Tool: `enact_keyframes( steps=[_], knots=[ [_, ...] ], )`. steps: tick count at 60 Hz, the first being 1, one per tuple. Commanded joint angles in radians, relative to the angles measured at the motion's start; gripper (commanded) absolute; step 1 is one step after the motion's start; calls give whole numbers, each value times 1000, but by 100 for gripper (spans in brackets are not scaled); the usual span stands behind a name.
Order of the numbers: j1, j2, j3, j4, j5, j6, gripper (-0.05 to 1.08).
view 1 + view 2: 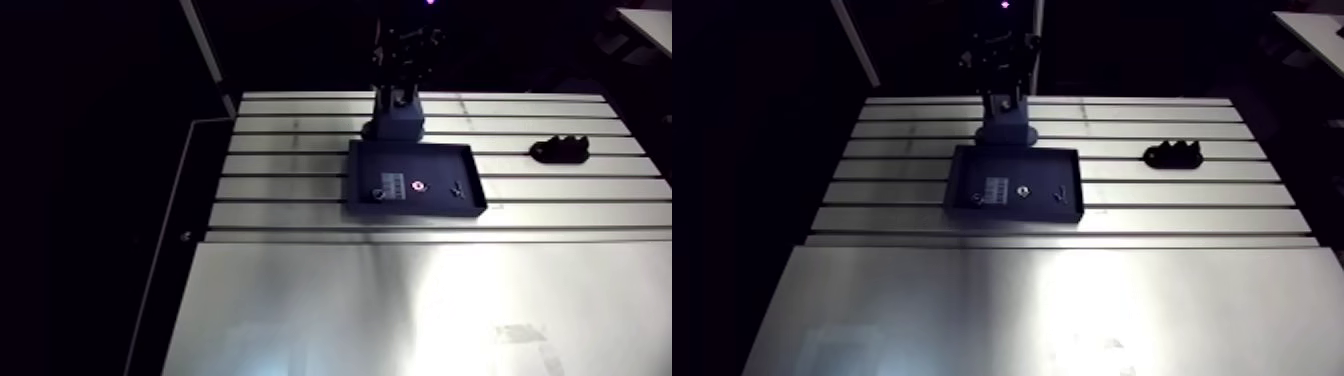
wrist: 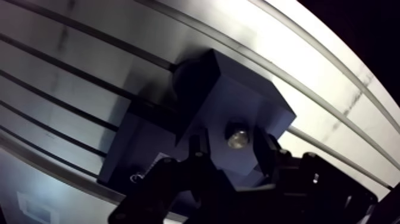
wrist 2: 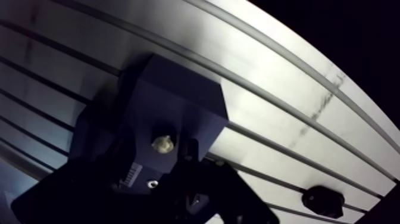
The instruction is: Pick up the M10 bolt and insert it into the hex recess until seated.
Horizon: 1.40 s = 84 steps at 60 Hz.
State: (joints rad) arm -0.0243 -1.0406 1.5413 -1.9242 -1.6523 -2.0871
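The pincer [image 2: 233, 146] points straight down, held low, with its two dark fingers [image 2: 199, 156] spread apart.

The gripper [image 2: 234, 149] is matt black throughout: two angular, faceted fingers [image 2: 272, 157] on a broad, blocky black body. The arm view shows it only as a dark silhouette.

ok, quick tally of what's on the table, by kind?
Dark tray: 1
Dark block behind the tray: 1
Bolt in the block's top: 1
Small hardware pieces in the tray: 3
White label in the tray: 1
Black lumpy part lying apart from the tray: 1
Total: 8
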Motion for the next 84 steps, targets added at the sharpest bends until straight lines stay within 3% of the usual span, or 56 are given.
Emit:
enact_keyframes(
  steps=[1,84],
  knots=[
    [0,0,-4,-2,-1,0,49],
    [-6,0,-7,-2,-1,0,59]
  ],
)
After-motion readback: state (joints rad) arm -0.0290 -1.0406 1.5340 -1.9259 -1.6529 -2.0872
